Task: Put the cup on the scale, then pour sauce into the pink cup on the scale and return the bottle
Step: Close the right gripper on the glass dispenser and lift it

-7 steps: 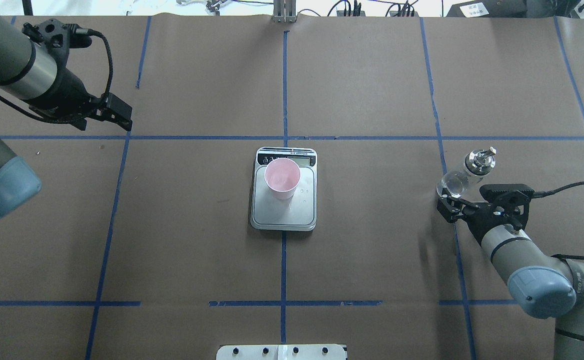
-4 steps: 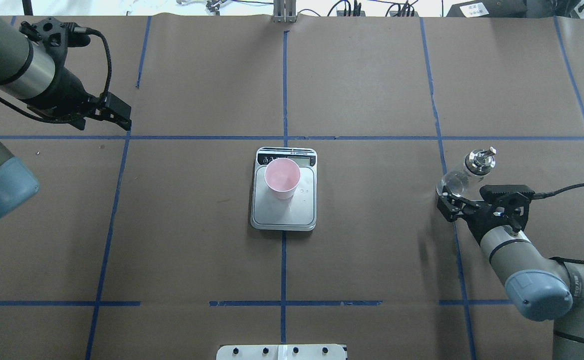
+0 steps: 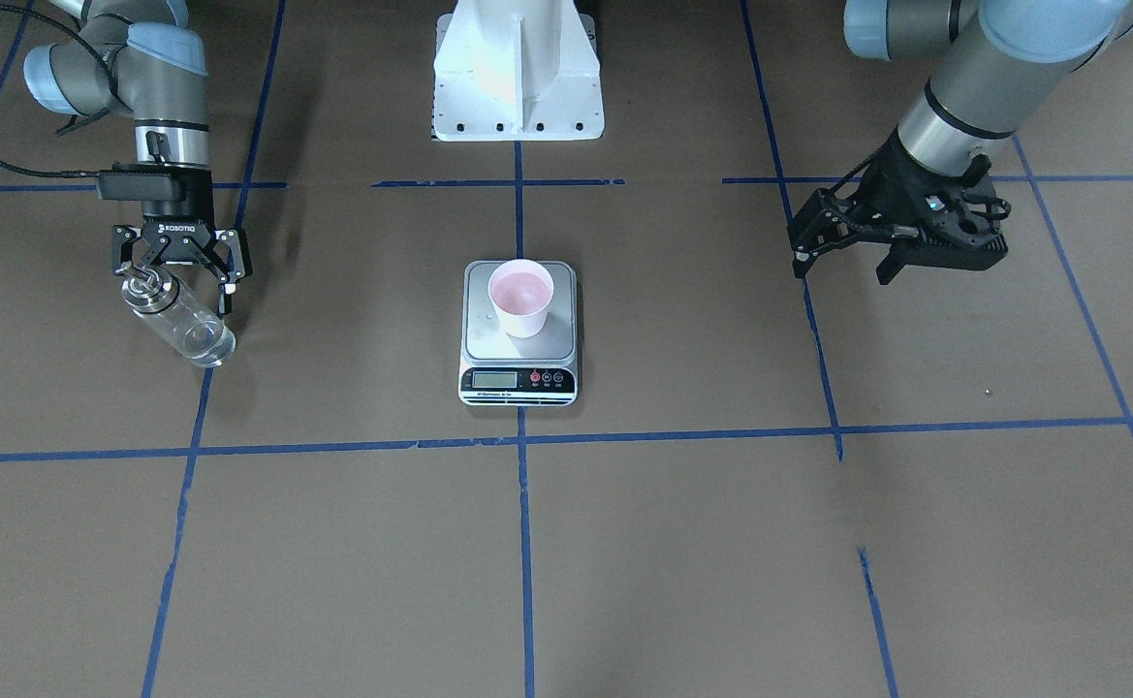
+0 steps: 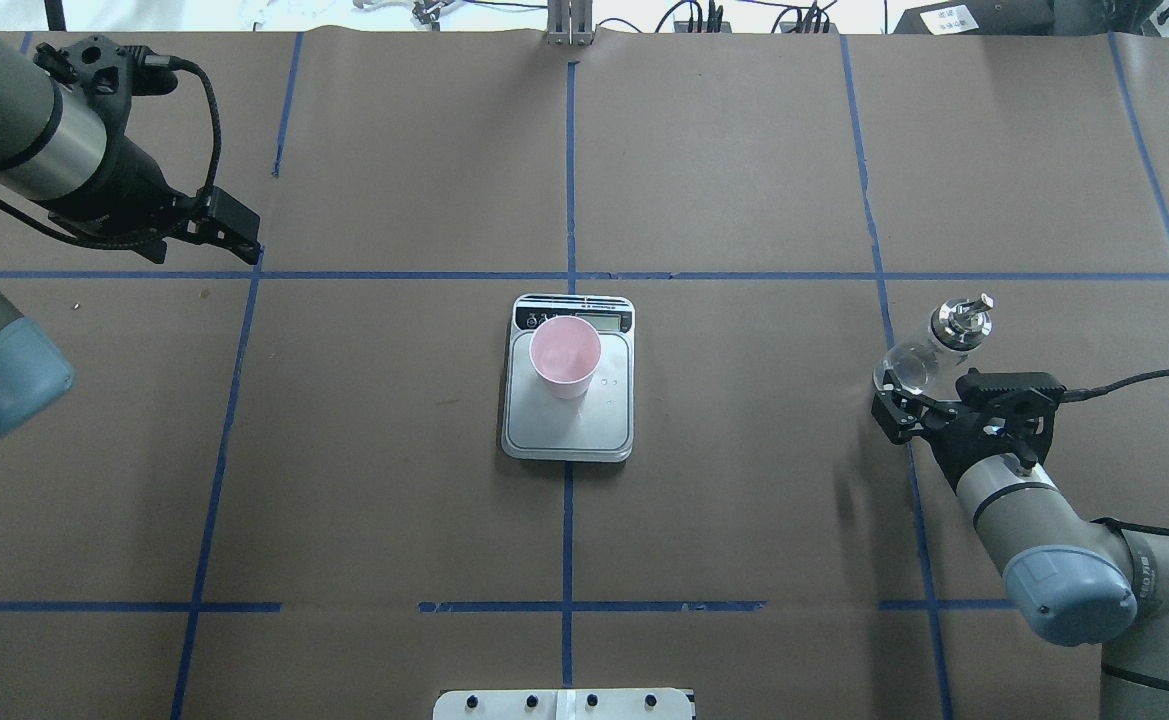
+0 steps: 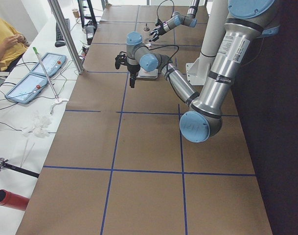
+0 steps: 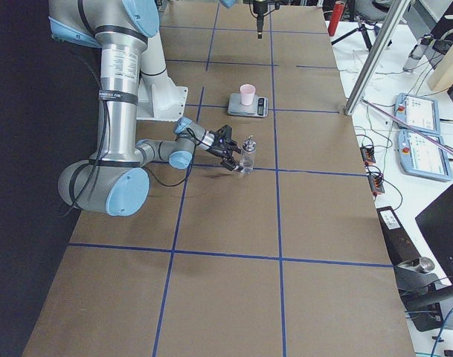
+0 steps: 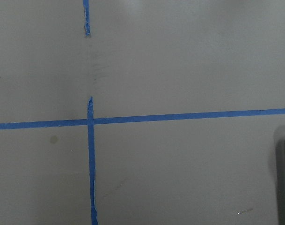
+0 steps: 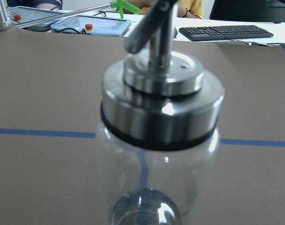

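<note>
**Bottle still on the surface, grasp due**

The small pale pink paper cup is stood on the silver platform of the flat rectangular kitchen scale, at the centre of the brown paper-covered surface. The small clear glass bottle with the shiny metal cap and spout is stood upright well to the robot's right, just at the spread jaws of the right gripper, not yet grasped. The approach to the bottle is judged nearly done, and the jaws are next to be lined up around the bottle and closed. The left gripper is held empty, seemingly unclenched. "ROBOTIQ" is read on the right gripper, while the scale's display cannot be read.
</note>
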